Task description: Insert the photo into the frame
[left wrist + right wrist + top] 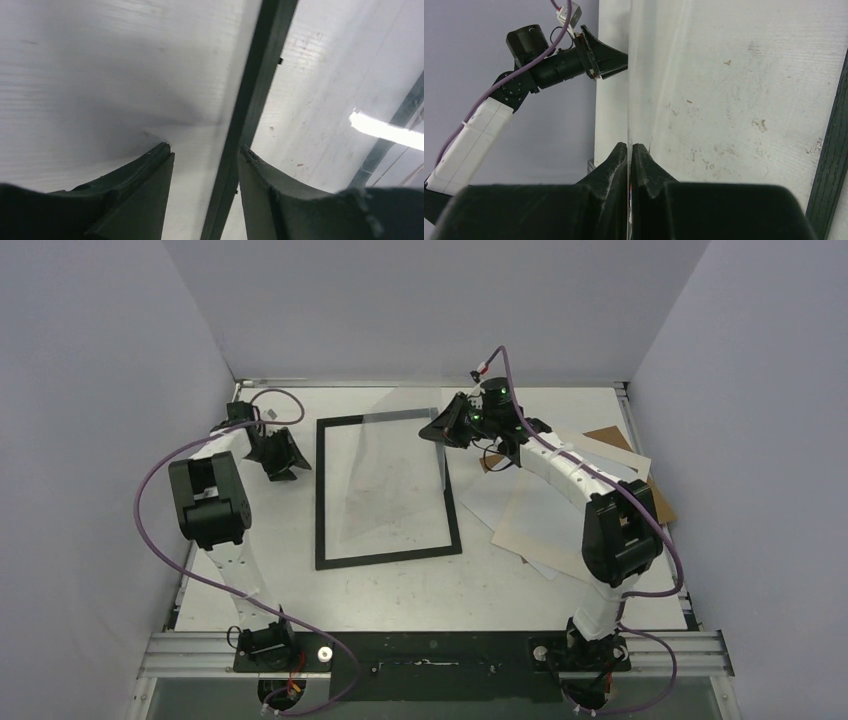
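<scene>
The black frame lies flat in the middle of the table. A thin clear sheet stands tilted up over it, lower edge inside the frame. My right gripper is shut on the sheet's right edge. In the right wrist view the sheet shows edge-on between the right gripper fingers, with the frame at the far right. My left gripper sits at the frame's left side, open. In the left wrist view the left gripper is beside the frame bar without touching it. The photo is not in view.
A heap of flat sheets lies right of the frame under the right arm: white paper, a cream board and brown cardboard. Grey walls close in the table on three sides. The left arm shows in the right wrist view.
</scene>
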You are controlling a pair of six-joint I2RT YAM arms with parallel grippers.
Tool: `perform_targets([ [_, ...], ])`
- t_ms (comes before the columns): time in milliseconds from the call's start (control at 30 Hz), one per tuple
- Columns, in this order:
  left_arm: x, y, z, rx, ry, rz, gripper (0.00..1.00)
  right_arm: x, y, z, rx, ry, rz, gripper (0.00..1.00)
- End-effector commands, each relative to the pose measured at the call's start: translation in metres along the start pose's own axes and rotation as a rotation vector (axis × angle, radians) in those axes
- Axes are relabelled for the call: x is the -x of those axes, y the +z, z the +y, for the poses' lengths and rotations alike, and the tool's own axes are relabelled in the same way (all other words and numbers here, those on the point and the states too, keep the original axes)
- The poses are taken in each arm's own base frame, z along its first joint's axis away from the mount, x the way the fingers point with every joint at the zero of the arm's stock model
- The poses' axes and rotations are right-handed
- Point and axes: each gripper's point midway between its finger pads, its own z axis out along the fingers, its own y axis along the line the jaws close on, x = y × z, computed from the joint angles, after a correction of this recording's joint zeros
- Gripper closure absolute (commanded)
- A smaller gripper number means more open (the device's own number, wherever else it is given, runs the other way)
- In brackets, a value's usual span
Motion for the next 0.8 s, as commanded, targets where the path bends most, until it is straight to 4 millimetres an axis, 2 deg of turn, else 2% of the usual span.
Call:
perform_targets([
  [0,0.03,-0.015,-0.004,-0.045,-0.096,-0.108,0.54,0.019,0.007,0.048,0.169,-0.044,-0.07,1.0],
  [100,0.031,-0.009,-0.008,-0.089,-0.112,-0.103,0.56,0.015,0.013,0.056,0.222,-0.013,-0.068,1.0],
  [300,0.034,0.011,-0.015,-0.17,-0.168,-0.063,0.61,0.001,0.021,0.055,0.251,-0.048,-0.013,1.0],
  [467,0.04,0.021,-0.005,-0.128,-0.186,-0.071,0.69,-0.012,0.033,0.035,0.232,-0.083,0.03,1.0],
  [633,0.04,0.029,-0.003,-0.136,-0.192,-0.047,0.71,-0.024,0.055,0.013,0.227,-0.084,0.077,1.0],
  [767,0.037,0.031,0.005,-0.111,-0.184,-0.024,0.71,-0.025,0.067,-0.001,0.213,-0.077,0.079,1.0],
])
